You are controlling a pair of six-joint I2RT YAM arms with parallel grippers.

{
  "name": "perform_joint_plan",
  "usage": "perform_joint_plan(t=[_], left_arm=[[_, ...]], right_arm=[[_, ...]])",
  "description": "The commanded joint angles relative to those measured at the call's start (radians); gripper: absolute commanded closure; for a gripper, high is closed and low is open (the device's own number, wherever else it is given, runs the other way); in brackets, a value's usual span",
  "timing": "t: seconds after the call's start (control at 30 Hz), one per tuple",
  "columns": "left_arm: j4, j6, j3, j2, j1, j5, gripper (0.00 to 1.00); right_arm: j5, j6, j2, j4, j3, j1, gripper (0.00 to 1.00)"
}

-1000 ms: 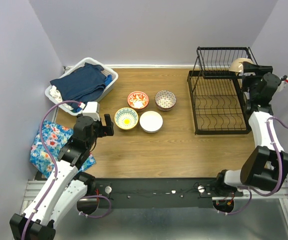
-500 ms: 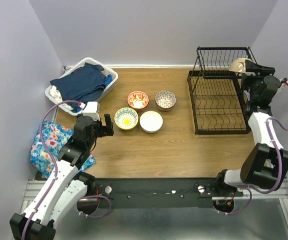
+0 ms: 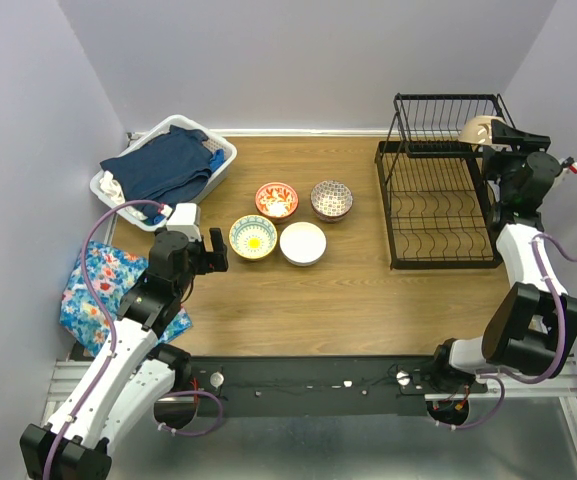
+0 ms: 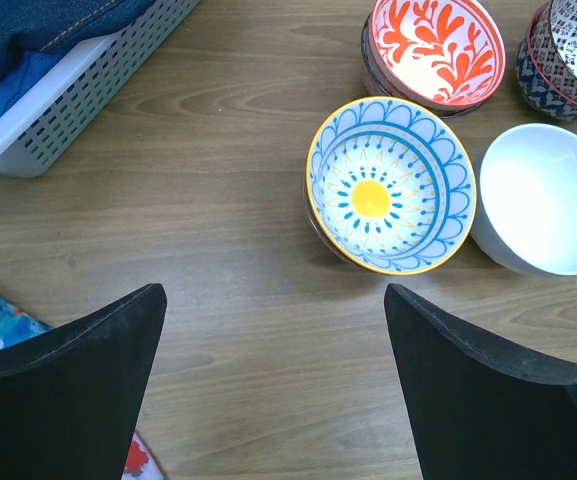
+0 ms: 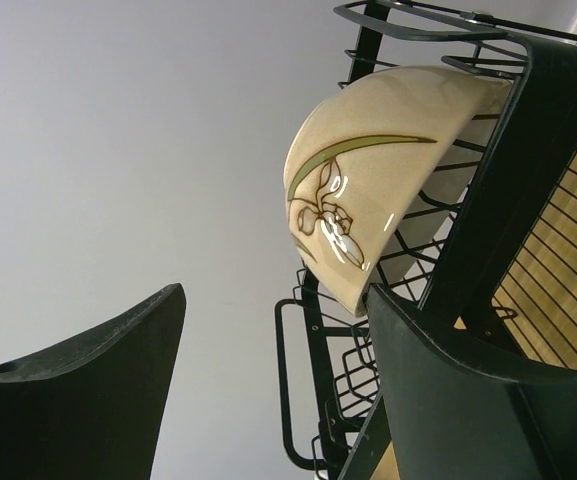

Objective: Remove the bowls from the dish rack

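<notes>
Right gripper (image 5: pixel 273 290): jaws spread wide, nothing pinched. A cream bowl (image 5: pixel 368 180) with a green leaf and white flower motif sits just ahead of it, offset toward the finger (image 5: pixel 468 390) on the right of the wrist view. The bowl's lower edge is right at that fingertip, but I can't tell if they touch. The other finger is well clear of it. The bowl is tilted on its side on the top tier of the rack (image 3: pixel 434 148), at the far right corner, with the gripper just beside it.

Left gripper (image 4: pixel 273 300): jaws fully spread, holding and touching nothing, hovering over the table (image 3: pixel 368 290).
- Just ahead, slightly right of its centreline: blue-yellow bowl (image 4: pixel 390 200).
- Just beside that one, further right: white bowl (image 4: pixel 548 200).
- Further ahead: red-orange bowl (image 4: pixel 436 50).
- Ahead and far right: dark patterned bowl (image 4: pixel 568 50).
- Ahead left: white basket (image 4: pixel 78 105) with dark blue clothes (image 3: pixel 163 165).
- Behind and left of the gripper: floral cloth (image 3: pixel 93 290).

Counts:
- Bowls: 5 seen from above, 1 on the rack and 4 in a cluster on the table.
- The blue-yellow, red-orange and dark ones each show another rim underneath in the left wrist view, so they look stacked. Can't tell how many are below.
- 1 rack, 1 basket, 1 cloth.
</notes>
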Motion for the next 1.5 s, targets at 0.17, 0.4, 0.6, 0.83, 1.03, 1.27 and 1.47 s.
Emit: perform_joint_plan(t=[0.17,0.4,0.6,0.83,1.03,1.27,1.47], left_arm=[[0.019,0.012,-0.009,0.005,-0.003,-0.024,0.01],[0.019,0.012,-0.01,0.007,-0.003,-0.02,0.01],[0.021,0.014,-0.009,0.011,-0.003,-0.018,0.01],[0.019,0.014,-0.009,0.021,-0.003,-0.016,0.01],[0.019,0.016,-0.009,0.024,-0.003,-0.015,0.01],[0.018,0.017,-0.007,0.031,-0.001,-0.016,0.01],[0.018,0.017,-0.006,0.037,-0.001,-0.018,0.01]], right_arm=[[0.021,0.014,0.022,0.023,-0.004,-0.007,0.19],[0.017,0.031,0.045,0.095,-0.018,-0.007,0.19],[0.013,0.049,0.073,0.155,-0.026,-0.007,0.2],[0.016,0.059,0.105,0.213,-0.017,-0.007,0.2],[0.014,0.077,0.134,0.25,-0.01,-0.007,0.22],[0.014,0.097,0.159,0.288,-0.003,-0.007,0.23],[0.021,0.1,0.176,0.293,0.023,-0.007,0.25]])
